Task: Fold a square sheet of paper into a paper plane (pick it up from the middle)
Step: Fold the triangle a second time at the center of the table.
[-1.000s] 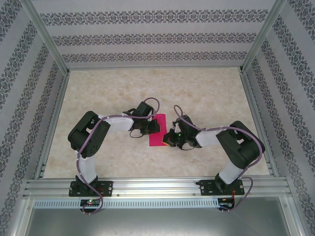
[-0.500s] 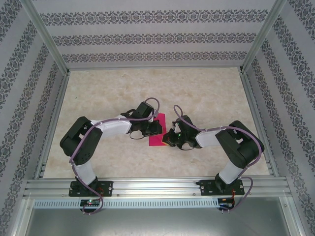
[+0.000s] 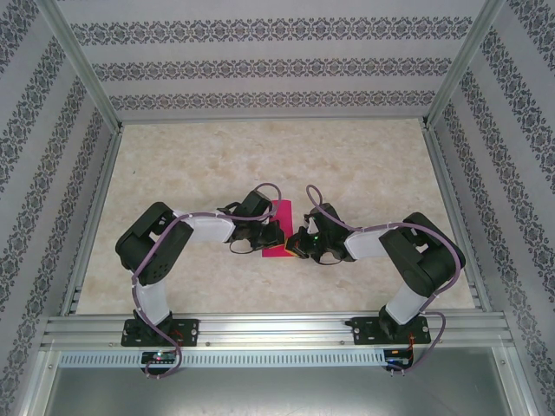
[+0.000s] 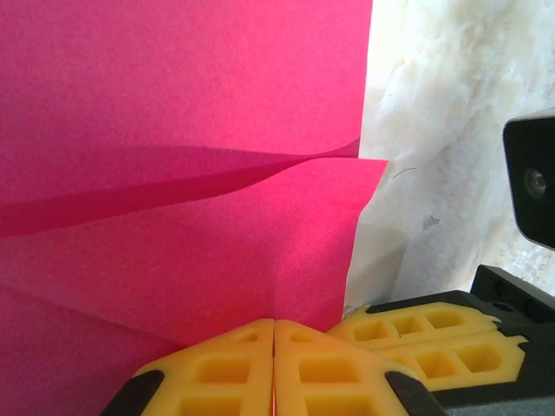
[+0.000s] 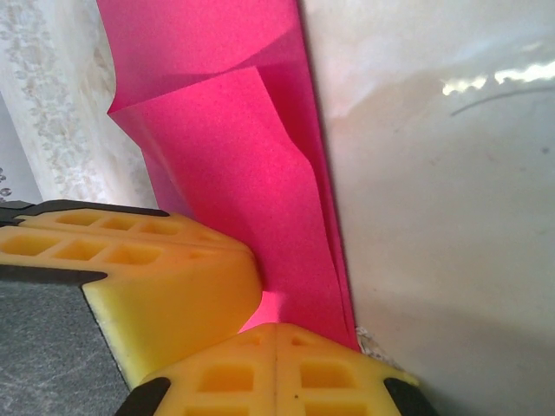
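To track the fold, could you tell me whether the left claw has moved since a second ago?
Yes: the left claw slid slightly nearer the front rail.

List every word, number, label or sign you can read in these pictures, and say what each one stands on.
None can be read.
The square sheet of paper is plain pink and unmarked.
The yellow fingers carry no lettering.
The walls bear only a repeated ornament, no letters.
Anything printed at the arm bases is too small to read.
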Motion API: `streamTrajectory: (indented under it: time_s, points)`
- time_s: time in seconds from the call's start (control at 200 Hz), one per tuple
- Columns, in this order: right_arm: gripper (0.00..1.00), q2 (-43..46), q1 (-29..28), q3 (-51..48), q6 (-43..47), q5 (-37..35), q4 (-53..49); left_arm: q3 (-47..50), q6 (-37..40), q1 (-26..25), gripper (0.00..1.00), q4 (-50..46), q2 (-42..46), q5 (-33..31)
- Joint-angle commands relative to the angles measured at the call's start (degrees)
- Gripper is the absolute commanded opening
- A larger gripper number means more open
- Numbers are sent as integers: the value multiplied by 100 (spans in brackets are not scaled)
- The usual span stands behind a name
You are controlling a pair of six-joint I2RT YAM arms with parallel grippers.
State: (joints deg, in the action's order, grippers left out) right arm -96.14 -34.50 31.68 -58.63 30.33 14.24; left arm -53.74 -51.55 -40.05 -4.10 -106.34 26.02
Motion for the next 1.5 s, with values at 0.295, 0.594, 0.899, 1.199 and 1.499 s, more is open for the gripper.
streamTrajectory:
  time_s: [0.295,0.594,0.899,1.199,1.499]
  points:
    - [0,-401,-87,-155,164,-606,-929,119,105,313,11,-207,183,-964]
    - [0,-388,-91,-145,171,-572,-951,194,172,707,11,-122,184,-1044]
    - [0,-371,-94,-127,146,-541,-932,241,328,1141,11,-166,167,-936]
    - [0,-371,-127,-45,116,-506,-923,105,560,1482,12,-459,310,-761]
    - [0,-371,-161,37,87,-535,-918,-107,707,1236,17,-545,940,-92]
